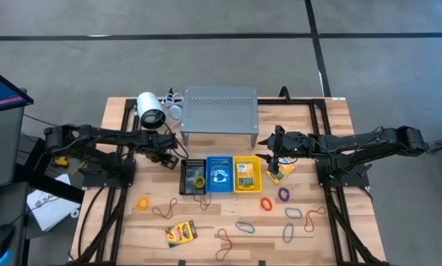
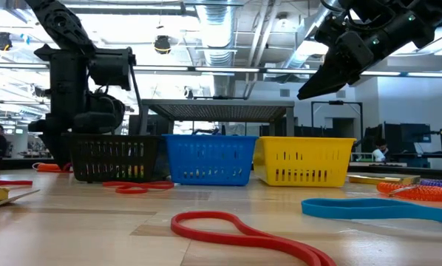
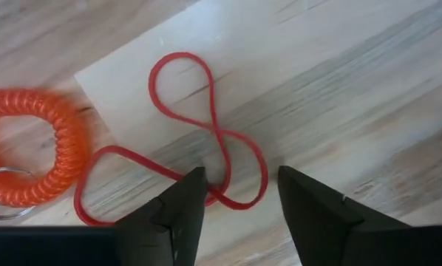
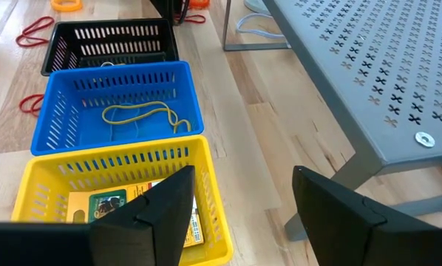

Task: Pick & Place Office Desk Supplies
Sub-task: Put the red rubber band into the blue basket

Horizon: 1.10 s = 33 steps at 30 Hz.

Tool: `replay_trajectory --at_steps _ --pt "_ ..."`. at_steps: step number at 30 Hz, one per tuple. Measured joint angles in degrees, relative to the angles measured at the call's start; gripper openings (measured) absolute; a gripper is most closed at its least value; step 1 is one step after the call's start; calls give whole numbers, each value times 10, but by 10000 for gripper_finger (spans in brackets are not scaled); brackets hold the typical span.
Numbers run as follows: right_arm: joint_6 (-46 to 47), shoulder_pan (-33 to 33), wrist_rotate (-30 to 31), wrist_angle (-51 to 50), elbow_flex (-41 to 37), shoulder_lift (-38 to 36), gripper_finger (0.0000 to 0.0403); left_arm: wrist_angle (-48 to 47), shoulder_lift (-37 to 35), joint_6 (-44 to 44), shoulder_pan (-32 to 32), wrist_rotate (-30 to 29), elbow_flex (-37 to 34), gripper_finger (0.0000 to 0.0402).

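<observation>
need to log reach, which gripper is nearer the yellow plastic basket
Right. The right gripper hovers open just beside the yellow plastic basket, at its rear right corner. The left gripper is beyond the black basket.

Left gripper (image 3: 239, 193) at bottom centre of frame, its two dark fingers (image 3: 178, 214) apart, over pale wood table (image 3: 369, 81). Red rubber band (image 3: 199, 137) lies twisted in a figure-eight, running from upper centre down to lower left; its lower loops sit just beside the left fingertip. Orange coiled cord (image 3: 47, 151) curls at left edge, near the band.
</observation>
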Motion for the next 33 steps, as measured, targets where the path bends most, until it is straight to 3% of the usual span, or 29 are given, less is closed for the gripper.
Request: replay_trajectory --at_steps 12,21,33 --pt "0 -1 0 1 0 0 224 0 -18 13 0 -32 -2 9" --pt "0 -1 0 2 0 0 224 -2 -19 28 0 -32 -1 3" --pt "0 -1 0 2 0 0 224 -4 -35 94 -1 22 25 3"
